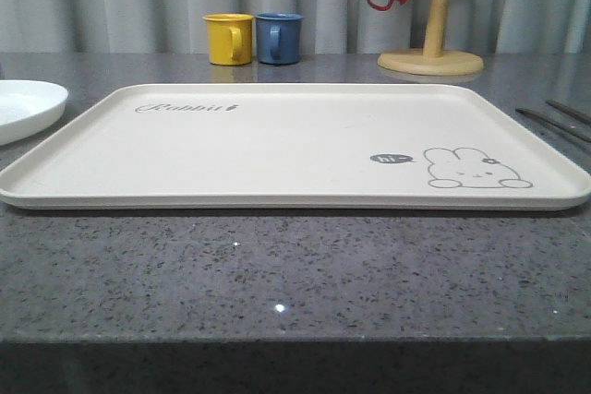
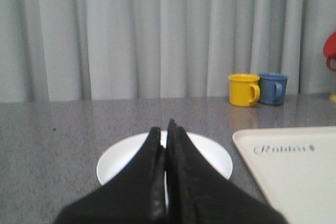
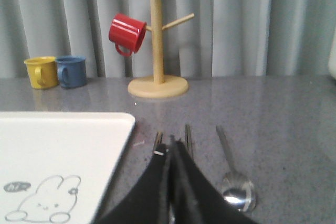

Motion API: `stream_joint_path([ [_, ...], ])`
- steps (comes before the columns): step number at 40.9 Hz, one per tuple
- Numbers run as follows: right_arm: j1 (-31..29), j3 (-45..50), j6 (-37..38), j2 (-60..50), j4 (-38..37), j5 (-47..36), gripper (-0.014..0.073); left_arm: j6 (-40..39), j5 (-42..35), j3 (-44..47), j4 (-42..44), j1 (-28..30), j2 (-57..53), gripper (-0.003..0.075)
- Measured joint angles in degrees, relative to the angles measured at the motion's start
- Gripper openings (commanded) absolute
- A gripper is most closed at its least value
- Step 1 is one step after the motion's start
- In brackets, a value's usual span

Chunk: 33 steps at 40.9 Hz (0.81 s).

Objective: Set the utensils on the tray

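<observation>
Lying bare, tray [image 1: 277, 149]; spoon [image 3: 237, 192] beside it; both grippers closed.

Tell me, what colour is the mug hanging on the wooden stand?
Red mug, seen best in the right wrist view.

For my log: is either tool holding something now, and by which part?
Nothing is held. The left tool is shut above the white plate; the right tool is shut over the utensils on the table.

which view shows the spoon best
The right wrist view: the spoon lies whole on the grey table beside the tray, bowl and handle clear. The front view catches just thin cutlery handles at its right edge, unidentifiable.
</observation>
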Motion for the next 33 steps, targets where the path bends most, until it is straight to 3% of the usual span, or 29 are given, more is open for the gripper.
stream_joint_path([
  [9, 0.0, -15.4, 0.0, 3.1, 0.0, 11.6, -0.0068, 0.0, 8.7, -17.4, 0.9, 0.0, 5.9, -0.0018],
  [18, 0.0, -28.5, 0.0, 14.2, 0.0, 24.4, -0.0068, 0.0, 23.7, -33.9, 1.2, 0.0, 18.2, -0.0018],
  [25, 0.0, -30.3, 0.0, 22.9, 0.0, 30.9, -0.0068, 0.0, 28.9, -36.3, 1.2, 0.0, 24.9, -0.0018],
  [33, 0.0, -30.3, 0.0, 29.1, 0.0, 31.7, -0.0068, 0.0, 29.7, -34.6, 1.2, 0.0, 30.1, -0.0018],
])
